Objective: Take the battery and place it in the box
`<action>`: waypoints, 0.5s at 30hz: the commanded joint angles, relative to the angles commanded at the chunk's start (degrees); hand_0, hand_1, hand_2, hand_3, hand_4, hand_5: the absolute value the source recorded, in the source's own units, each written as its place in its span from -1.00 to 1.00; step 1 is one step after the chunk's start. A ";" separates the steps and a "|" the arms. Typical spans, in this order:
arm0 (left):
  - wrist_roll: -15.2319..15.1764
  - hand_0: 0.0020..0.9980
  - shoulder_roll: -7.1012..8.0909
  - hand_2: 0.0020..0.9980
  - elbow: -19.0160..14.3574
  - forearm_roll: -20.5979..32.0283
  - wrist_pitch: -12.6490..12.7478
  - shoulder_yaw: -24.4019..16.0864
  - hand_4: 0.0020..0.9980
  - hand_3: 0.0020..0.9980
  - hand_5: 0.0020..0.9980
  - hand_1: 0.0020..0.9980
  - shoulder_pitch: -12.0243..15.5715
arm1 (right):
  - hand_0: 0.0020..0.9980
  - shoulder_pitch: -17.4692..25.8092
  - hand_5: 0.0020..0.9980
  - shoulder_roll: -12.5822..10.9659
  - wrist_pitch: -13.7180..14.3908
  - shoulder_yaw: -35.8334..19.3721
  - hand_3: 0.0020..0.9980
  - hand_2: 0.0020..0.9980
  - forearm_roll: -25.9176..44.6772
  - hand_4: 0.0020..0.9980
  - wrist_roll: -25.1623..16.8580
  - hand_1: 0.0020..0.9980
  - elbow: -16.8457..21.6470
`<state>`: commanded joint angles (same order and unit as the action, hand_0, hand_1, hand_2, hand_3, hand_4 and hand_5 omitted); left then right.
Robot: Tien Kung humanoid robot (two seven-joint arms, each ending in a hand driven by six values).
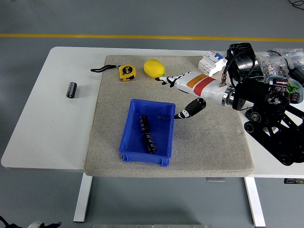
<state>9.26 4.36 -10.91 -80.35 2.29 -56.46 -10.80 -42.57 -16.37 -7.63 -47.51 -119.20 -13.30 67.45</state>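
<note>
we see a mat [209,147] on the worktop [42,123], a box [164,128] on the mat holding two batteries [147,135], a tape measure [126,71] and lemon [154,68] behind it, another battery [71,89] left of the mat.

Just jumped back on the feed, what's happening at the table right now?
The right robot hand is open and empty, held above the mat just right of the blue box. Two batteries lie inside the box. A third battery sits untouched on the bare table at the far left. The tape measure and lemon rest at the mat's far edge. The left arm is out of view.
</note>
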 joint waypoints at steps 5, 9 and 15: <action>-0.08 0.16 -0.17 0.26 0.08 0.67 0.16 0.44 0.42 0.37 0.39 0.05 -0.02 | 0.53 2.07 -0.45 -1.80 -0.24 -9.22 1.00 0.76 1.36 0.97 -0.01 0.47 -2.07; 0.00 0.16 -0.32 0.26 0.10 1.05 0.21 0.79 0.42 0.37 0.39 0.05 -0.04 | 0.53 3.91 -0.45 -2.73 0.03 -15.76 1.00 0.76 2.27 0.97 -0.08 0.47 -5.74; 0.04 0.16 -0.51 0.27 0.16 1.55 0.17 1.21 0.41 0.37 0.39 0.06 -0.03 | 0.52 8.08 -0.40 -3.91 -0.21 -24.67 0.94 0.75 4.56 0.96 0.84 0.47 -10.05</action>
<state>9.29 3.85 -10.76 -78.80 2.46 -55.25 -10.82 -34.50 -20.28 -7.83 -72.17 -114.64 -12.46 57.39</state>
